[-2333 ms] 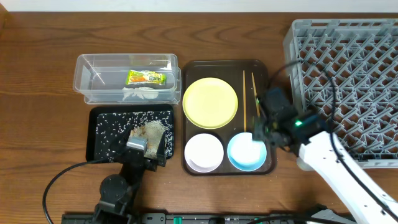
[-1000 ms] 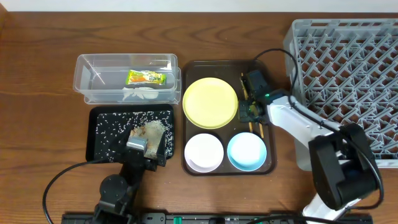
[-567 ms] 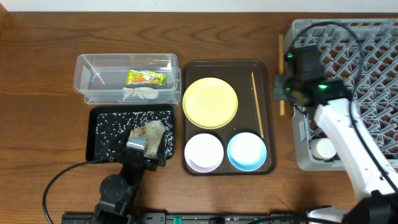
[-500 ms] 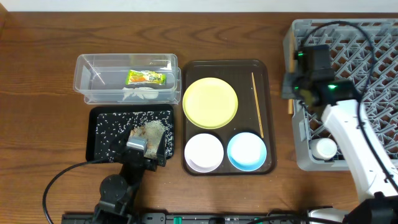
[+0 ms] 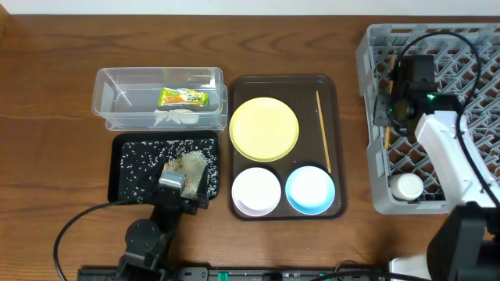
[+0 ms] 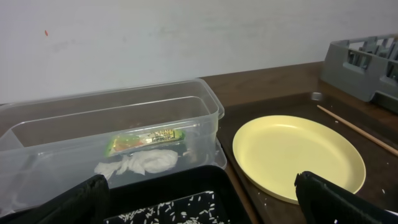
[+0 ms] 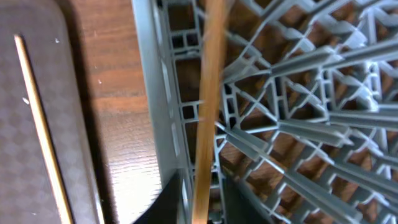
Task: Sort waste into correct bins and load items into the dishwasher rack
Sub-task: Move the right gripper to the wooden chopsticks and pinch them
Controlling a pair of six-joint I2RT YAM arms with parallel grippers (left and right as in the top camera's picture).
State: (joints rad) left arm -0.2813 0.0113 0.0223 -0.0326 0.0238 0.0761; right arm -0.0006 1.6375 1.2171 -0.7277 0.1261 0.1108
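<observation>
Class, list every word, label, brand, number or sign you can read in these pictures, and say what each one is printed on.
Snack wrapper in the clear tub: it carries print on green and orange, but the lettering is too small and blurred to read in either view.
Nothing else in view shows any readable word, number or sign.

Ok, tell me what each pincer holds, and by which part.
Right pincer: one wooden chopstick, gripped along its shaft; exact spot hidden. Left pincer: open, nothing.
</observation>
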